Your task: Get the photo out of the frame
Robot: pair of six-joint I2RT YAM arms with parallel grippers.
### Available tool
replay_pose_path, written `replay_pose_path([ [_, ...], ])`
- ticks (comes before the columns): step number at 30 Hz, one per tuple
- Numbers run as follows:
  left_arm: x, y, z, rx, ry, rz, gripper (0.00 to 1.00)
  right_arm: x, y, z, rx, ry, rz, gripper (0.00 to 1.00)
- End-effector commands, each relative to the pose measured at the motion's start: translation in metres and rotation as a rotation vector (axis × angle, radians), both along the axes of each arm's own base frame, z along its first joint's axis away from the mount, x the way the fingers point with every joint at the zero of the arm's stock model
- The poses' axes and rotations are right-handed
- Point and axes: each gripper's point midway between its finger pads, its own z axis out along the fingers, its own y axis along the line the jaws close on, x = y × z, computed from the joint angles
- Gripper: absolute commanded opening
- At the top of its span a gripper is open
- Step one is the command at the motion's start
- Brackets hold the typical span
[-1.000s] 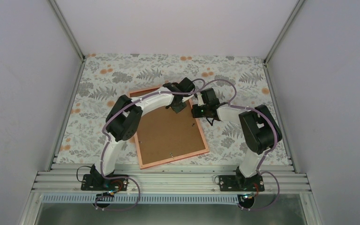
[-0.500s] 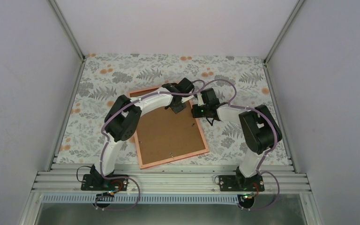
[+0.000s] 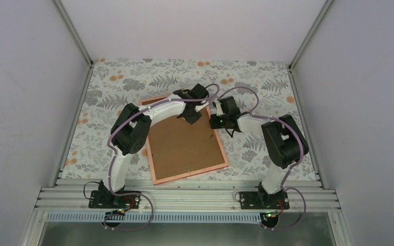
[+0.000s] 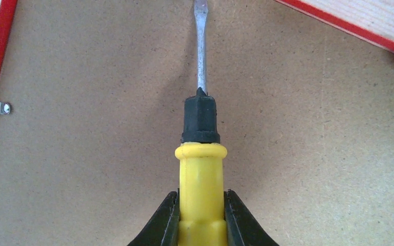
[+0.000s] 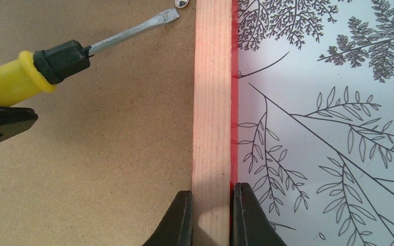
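The frame lies face down on the table, its brown back board up inside an orange-red rim. The photo is hidden under that board. My left gripper is shut on the yellow handle of a flat-blade screwdriver, whose metal shaft points across the back board toward the frame's far right corner. In the top view the left gripper hovers over the frame's far right part. My right gripper is shut on the frame's right wooden rail. In the top view the right gripper sits at that right edge.
A small metal retaining clip sits at the rim on the left in the left wrist view, and another clip lies just past the screwdriver tip. The fern-patterned tablecloth surrounds the frame. White walls enclose the table.
The left wrist and the screwdriver have shifted slightly to the left over the back board. The right arm and the frame have not moved.
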Motion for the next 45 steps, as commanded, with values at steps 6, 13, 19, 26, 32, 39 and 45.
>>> replay_pose_path([
  [6,0.002,-0.014,0.022,-0.149,0.013,0.073,0.03,-0.015,-0.013,-0.033,-0.059,0.091,-0.004,0.04],
  [13,0.006,-0.014,0.014,-0.144,0.022,0.098,0.02,-0.015,-0.013,-0.033,-0.062,0.09,-0.004,0.04],
  [19,0.015,-0.011,0.012,-0.15,0.015,0.144,0.02,-0.016,-0.013,-0.036,-0.063,0.097,-0.004,0.04],
  [26,0.018,-0.013,0.005,-0.159,0.031,0.158,0.02,-0.016,-0.014,-0.036,-0.062,0.098,-0.005,0.04],
  [32,0.019,-0.009,-0.004,-0.144,0.053,0.178,0.02,-0.015,-0.013,-0.035,-0.063,0.097,-0.006,0.04],
  [39,0.016,-0.001,-0.008,-0.124,0.062,0.214,0.02,-0.016,-0.013,-0.036,-0.063,0.099,-0.006,0.04],
  [45,0.01,0.005,-0.001,-0.121,0.061,0.236,0.02,-0.016,-0.014,-0.036,-0.065,0.1,-0.009,0.04],
])
